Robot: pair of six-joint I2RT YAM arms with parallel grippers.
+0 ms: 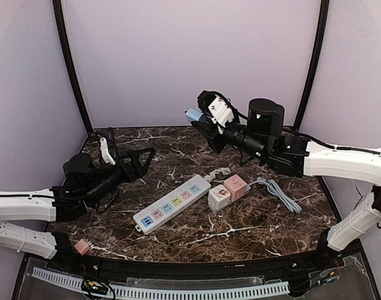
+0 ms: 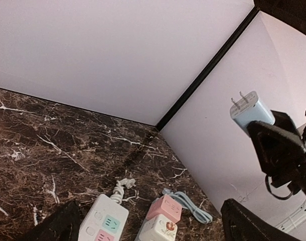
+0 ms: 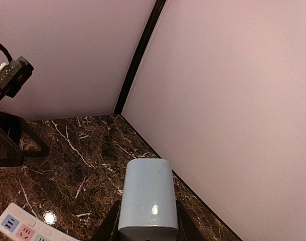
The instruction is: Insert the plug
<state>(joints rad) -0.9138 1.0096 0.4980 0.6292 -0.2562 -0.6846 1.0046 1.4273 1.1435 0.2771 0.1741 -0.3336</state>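
**Top view.** The right gripper (image 1: 201,123) is pinching a light-blue plug (image 1: 192,115) between nearly closed jaws. It is holding the plug in the air above the far middle of the marble tabletop (image 1: 253,231), well apart from the sockets below.

**Left wrist view.** The plug's two metal prongs (image 2: 239,99) are pointing away from the gripper that is holding it.

**Right wrist view.** The plug's rounded blue body is filling the space between the dark fingers (image 3: 109,227).

**Left arm.** The left gripper (image 1: 142,165) is standing wide open and gripping nothing, hovering over the left part of the table and facing the right arm.

**Table.** A white power strip (image 1: 172,204) with coloured sockets is lying diagonally at centre. A pink-and-white cube socket (image 1: 228,190) is sitting just beside its far end, with a grey-blue cable (image 1: 279,194) trailing off to the right.
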